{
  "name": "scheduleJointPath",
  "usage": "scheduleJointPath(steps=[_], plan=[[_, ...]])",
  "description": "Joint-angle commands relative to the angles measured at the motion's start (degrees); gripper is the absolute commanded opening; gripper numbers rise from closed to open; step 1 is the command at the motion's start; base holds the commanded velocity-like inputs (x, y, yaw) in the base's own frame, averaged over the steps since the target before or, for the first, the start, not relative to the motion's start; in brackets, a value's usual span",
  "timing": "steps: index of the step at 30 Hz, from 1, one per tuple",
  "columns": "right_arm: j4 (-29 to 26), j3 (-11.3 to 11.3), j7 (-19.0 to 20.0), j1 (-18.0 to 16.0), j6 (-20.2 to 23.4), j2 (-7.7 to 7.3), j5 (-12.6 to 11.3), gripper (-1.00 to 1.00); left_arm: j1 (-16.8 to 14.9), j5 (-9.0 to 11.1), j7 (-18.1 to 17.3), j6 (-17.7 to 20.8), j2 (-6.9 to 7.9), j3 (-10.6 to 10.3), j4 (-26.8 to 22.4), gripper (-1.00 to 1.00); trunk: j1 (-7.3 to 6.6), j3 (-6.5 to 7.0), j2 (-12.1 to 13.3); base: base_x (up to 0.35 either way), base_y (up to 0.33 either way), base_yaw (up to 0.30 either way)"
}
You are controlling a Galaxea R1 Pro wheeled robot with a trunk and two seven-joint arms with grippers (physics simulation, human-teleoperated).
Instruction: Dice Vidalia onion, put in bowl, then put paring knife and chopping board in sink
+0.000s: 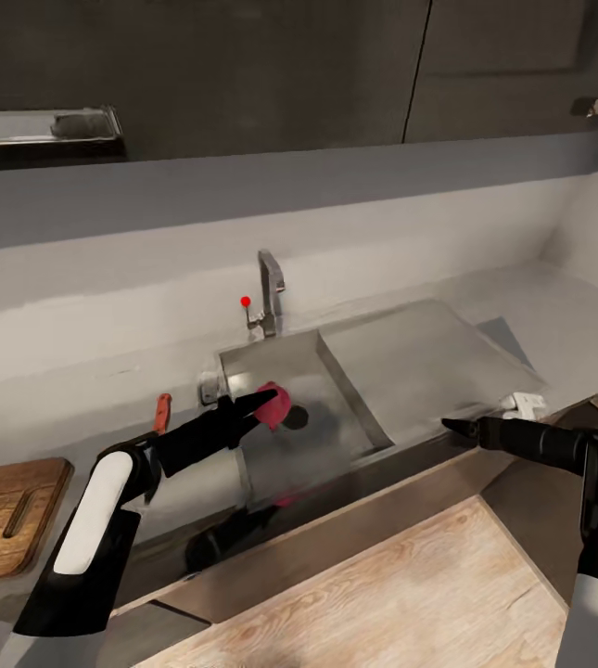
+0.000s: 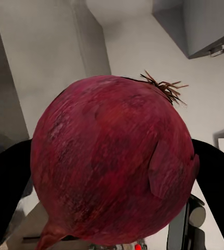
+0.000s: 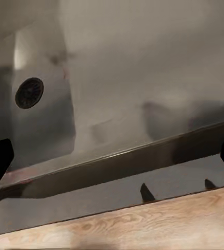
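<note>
onion (image 2: 112, 161): one, round, dark red papery skin, dry root tuft; pinched in left tool (image 1: 263, 403), above the sink (image 1: 336, 394) basin.
sink: one, brushed steel rectangle, round dark drain (image 3: 29, 92); sloped drainboard to its right.
tap (image 1: 269, 295): one, bent chrome, red knob (image 1: 245, 301).
board (image 1: 6, 515): one, brown wood, rounded corners, oblong slot; on surface (image 1: 76, 390) left of sink.
knife (image 1: 161, 413): red handle showing, behind left arm.
small blocky object: white, partly hidden by right arm.
right tool (image 1: 456, 427): over surface edge, right of sink; spread, nothing between fingers.
</note>
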Motion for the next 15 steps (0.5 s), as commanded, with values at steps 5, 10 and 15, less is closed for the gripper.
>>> scheduleJointPath(steps=[5,10,15], plan=[[-0.07,-0.06,1.0,-0.03,0.42,0.05,0.54,1.0,-0.05,0.38,0.34,0.2,-0.02,0.03,-0.01,-1.0,0.02,0.09,-0.11,-0.054,0.096,0.252],[-0.07,-0.06,0.96,0.01,0.42,0.21,0.54,1.0,-0.05,0.38,0.34,0.2,-0.02,0.03,-0.01,-1.0,0.02,0.41,-0.11,-0.007,0.013,0.214],[-0.07,-0.03,0.94,0.1,0.42,0.34,0.54,1.0,-0.05,0.38,0.34,0.2,-0.02,0.03,-0.01,-1.0,0.02,0.83,-0.11,-0.001,0.01,0.151]])
